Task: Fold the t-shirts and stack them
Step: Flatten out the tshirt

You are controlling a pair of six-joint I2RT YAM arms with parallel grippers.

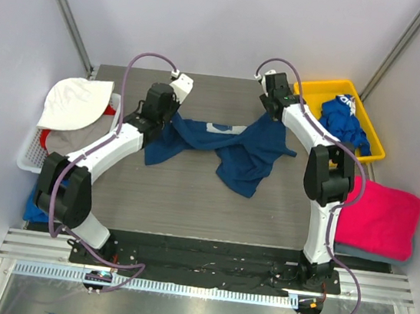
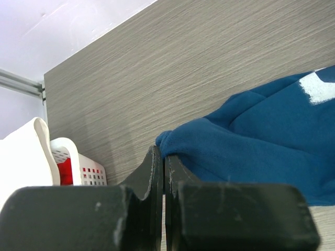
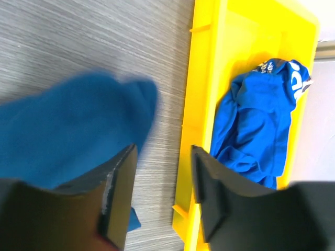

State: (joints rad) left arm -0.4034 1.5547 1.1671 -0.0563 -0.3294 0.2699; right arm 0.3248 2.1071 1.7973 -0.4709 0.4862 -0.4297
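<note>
A navy cotton t-shirt [image 1: 242,150] is seen lying crumpled and unfolded across the middle of the grey, wood-grain surface [image 1: 189,201], its soft cloth bunched into ridges, a white print [image 1: 225,129] partly shown near its upper edge. In the top view, the 9 o'clock edge of the shirt is met by the left arm's black fingers [image 2: 152,172], which are pressed flat together with no gap. A rounded fold of the navy cloth is pinched between their tips. At the shirt's 2 o'clock corner the right arm's fingers [image 3: 118,178] are held about halfway apart with nothing between them. Blurred navy cloth is seen beside and below them in the right wrist view. A rigid yellow plastic tray [image 1: 312,84] is set at 1 o'clock on the surface, and a royal-blue t-shirt with white lettering [image 1: 342,120] lies heaped inside it. A magenta-pink t-shirt [image 1: 380,214], folded into a flat rectangle, is placed at 3 o'clock, off the right edge of the surface. A white perforated plastic basket [image 1: 31,153] is found at 9 o'clock, covered by a rounded white cloth [image 1: 74,100].
</note>
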